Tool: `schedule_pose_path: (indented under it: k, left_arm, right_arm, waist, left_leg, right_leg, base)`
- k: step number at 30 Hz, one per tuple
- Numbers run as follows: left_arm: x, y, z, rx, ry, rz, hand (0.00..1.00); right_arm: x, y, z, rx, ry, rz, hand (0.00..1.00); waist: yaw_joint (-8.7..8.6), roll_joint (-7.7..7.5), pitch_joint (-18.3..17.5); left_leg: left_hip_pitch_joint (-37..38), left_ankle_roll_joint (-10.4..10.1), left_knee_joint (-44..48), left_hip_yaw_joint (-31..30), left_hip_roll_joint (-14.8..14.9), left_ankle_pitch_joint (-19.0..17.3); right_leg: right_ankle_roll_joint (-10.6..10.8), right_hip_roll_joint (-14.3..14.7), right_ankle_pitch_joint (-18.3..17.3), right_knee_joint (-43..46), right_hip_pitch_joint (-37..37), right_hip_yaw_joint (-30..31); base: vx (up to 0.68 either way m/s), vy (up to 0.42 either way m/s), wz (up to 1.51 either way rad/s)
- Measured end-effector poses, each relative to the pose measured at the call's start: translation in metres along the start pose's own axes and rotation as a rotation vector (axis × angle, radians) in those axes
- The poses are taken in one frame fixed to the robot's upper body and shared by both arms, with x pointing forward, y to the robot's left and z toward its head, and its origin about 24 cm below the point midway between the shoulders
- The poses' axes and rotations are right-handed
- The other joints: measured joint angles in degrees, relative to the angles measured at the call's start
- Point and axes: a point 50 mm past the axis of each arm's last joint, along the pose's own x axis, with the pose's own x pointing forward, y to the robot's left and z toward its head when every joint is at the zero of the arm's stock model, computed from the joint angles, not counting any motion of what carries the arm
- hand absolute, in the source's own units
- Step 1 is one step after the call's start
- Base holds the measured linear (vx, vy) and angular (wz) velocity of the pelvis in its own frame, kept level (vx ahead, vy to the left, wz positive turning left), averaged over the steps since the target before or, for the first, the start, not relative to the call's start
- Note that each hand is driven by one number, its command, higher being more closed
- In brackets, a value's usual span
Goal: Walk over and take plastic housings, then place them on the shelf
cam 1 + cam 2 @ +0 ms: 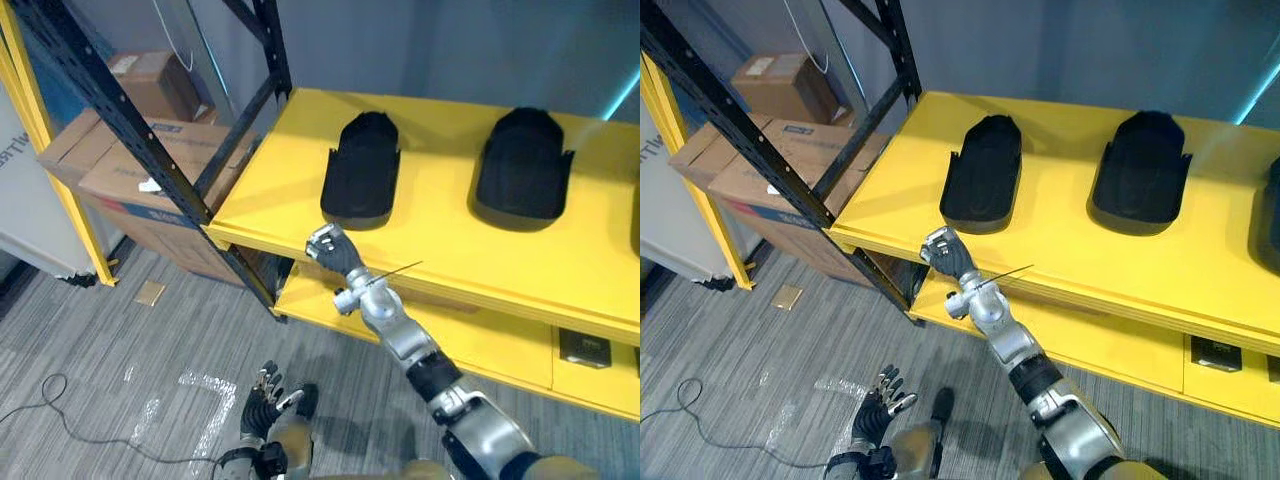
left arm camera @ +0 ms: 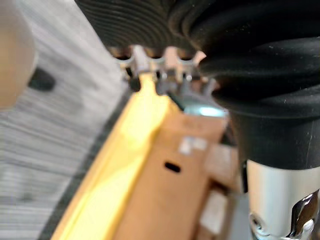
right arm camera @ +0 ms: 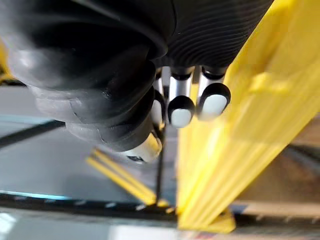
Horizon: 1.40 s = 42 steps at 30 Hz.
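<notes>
Three black plastic housings lie on the top board of the yellow shelf (image 1: 440,250), and both my hands are empty. At the upper left of the frame, cardboard boxes (image 1: 140,165) are stacked behind the black rack upright (image 1: 120,110). In the lower left, over the grey floor (image 1: 100,340), my left hand (image 1: 266,398) hangs with its fingers straight and spread, holding nothing.

Moving right, the left housing (image 1: 362,168) lies near the shelf's front left corner, rounded end toward the back and squared end toward me. Just below it in the frame, at the shelf's front edge, is my right hand (image 1: 326,246). Its fingers are curled into the palm with nothing inside them, and it sits apart from the housing. Further right the middle housing (image 1: 525,165) lies well apart from the first, and the third housing (image 1: 1268,225) shows at the right edge of the frame.

I judge these shells to be light, stiff and thin-walled, with a smooth surface that could slide in a loose hold. I would take one across its narrow width, thumb on one side wall and fingers on the other, close to the far end where small tabs stick out. I would squeeze only gently, since hard pressure may flex the walls.
</notes>
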Motion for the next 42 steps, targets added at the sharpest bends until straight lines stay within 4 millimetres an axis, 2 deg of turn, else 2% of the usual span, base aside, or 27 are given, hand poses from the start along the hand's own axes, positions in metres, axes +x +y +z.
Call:
schedule_pose_path:
  k: [3,9,16,21,25,26,31,33,35,37,39,40,42]
  left_arm:
    - [0.001,-0.002,0.001,-0.006,-0.009,-0.006,0.0]
    - [0.004,-0.003,0.003,-0.008,-0.017,-0.012,0.0]
    - [0.007,-0.006,0.007,-0.037,-0.039,-0.027,0.0]
    - [0.008,-0.009,0.008,-0.037,-0.042,-0.039,0.0]
    - [0.01,-0.008,0.005,-0.029,-0.034,-0.044,0.0]
    - [0.011,-0.008,0.005,-0.027,-0.032,-0.047,0.0]
    - [0.012,-0.01,0.007,-0.026,-0.04,-0.053,0.0]
    - [0.012,-0.01,0.007,-0.023,-0.041,-0.056,0.0]
    - [0.012,-0.011,0.007,-0.022,-0.038,-0.057,0.0]
    - [0.012,-0.013,0.005,-0.018,-0.029,-0.06,0.0]
    - [0.011,-0.014,0.004,-0.01,-0.023,-0.063,0.0]
    - [0.011,-0.014,0.003,-0.005,-0.019,-0.057,0.0]
    - [0.01,-0.016,0.002,-0.005,-0.013,-0.055,0.0]
  right_arm:
    - [0.005,-0.01,0.0,-0.033,0.002,-0.06,1.0]
    - [0.021,-0.034,0.017,-0.088,-0.049,-0.166,1.0]
    - [0.027,-0.063,0.03,-0.096,-0.089,-0.277,1.0]
    - [0.036,-0.073,0.049,-0.115,-0.15,-0.299,1.0]
    - [0.036,-0.069,0.055,-0.12,-0.199,-0.265,1.0]
    - [0.035,-0.066,0.057,-0.12,-0.214,-0.255,0.0]
    - [0.01,-0.042,0.088,-0.03,-0.421,-0.214,0.0]
    - [-0.005,-0.03,0.11,0.03,-0.543,-0.185,0.0]
    - [-0.021,-0.023,0.126,0.061,-0.639,-0.154,0.0]
    - [-0.032,-0.023,0.138,0.081,-0.7,-0.158,0.0]
    - [-0.034,-0.026,0.137,0.084,-0.696,-0.18,0.0]
    - [-0.03,-0.032,0.128,0.072,-0.609,-0.26,0.0]
    - [-0.027,-0.042,0.114,0.073,-0.512,-0.327,0.0]
  waist:
    - [1.03,0.23,0.4]
    - [1.01,2.12,4.2]
    - [1.01,2.27,5.0]
    - [0.97,3.11,7.4]
    - [0.97,3.01,7.9]
    - [0.91,2.95,7.9]
    - [-0.03,2.43,8.2]
    - [-0.85,1.99,8.5]
    - [-1.2,1.22,8.3]
    - [-2.41,-0.24,7.4]
    - [-2.63,-0.95,6.7]
    - [-3.27,-2.18,5.8]
    - [-3.15,-2.92,5.3]
  left_leg:
    - [-0.2,0.2,0.0,-0.2,-0.9,0.2]
    - [-0.3,0.7,0.0,-0.5,-1.8,0.5]
    - [-1.6,0.6,0.0,-0.2,-2.6,1.1]
    - [-1.5,0.5,0.0,0.0,-2.5,1.2]
    - [-1.5,0.6,0.0,0.4,-2.4,1.1]
    - [-1.5,0.7,0.0,0.6,-2.3,1.1]
    - [-1.3,0.8,0.0,3.1,-1.6,1.0]
    - [-0.9,0.9,0.0,4.6,-1.0,0.8]
    - [0.7,1.0,0.0,6.3,-0.8,0.2]
    - [1.8,1.1,0.0,7.4,-0.6,-0.3]
    - [1.7,1.0,0.0,7.9,-0.5,-0.5]
    - [1.7,1.0,0.0,8.2,-0.1,-0.5]
    - [1.7,1.1,0.0,9.0,0.3,-0.6]
  right_leg:
    - [0.3,-1.2,-1.1,1.8,-0.7,-0.1]
    - [0.5,-3.0,-3.1,5.9,-2.0,-0.4]
    - [0.5,-4.5,-4.0,8.1,-3.8,-0.5]
    - [0.5,-4.4,-4.0,8.2,-3.8,-0.3]
    - [0.6,-4.4,-4.0,7.9,-4.0,0.2]
    - [0.7,-4.3,-3.9,7.7,-4.0,0.4]
    - [0.8,-3.3,-1.9,4.8,-3.8,1.8]
    - [0.7,-2.5,-0.6,3.0,-3.5,2.6]
    - [0.9,-2.3,-0.1,1.7,-2.5,3.9]
    - [0.9,-1.9,0.4,0.6,-1.7,4.8]
    - [0.8,-1.4,0.9,-0.4,-1.7,5.3]
    - [0.8,-1.0,1.5,-1.3,-1.6,5.5]
    - [0.7,-0.5,2.1,-2.2,-1.8,6.5]
  base:
    - [0.0,-0.006,0.09]
    - [-0.05,-0.016,0.06]
    - [-0.01,-0.021,0.06]
    - [-0.03,-0.011,-0.02]
    - [0.0,-0.005,-0.01]
    - [0.0,-0.02,-0.07]
    - [0.01,-0.011,-0.15]
    - [0.01,0.003,-0.3]
    - [0.0,0.004,-0.38]
    - [-0.03,0.007,-0.33]
    - [-0.04,0.011,-0.22]
    - [-0.04,0.003,-0.13]
    - [-0.04,0.008,-0.19]
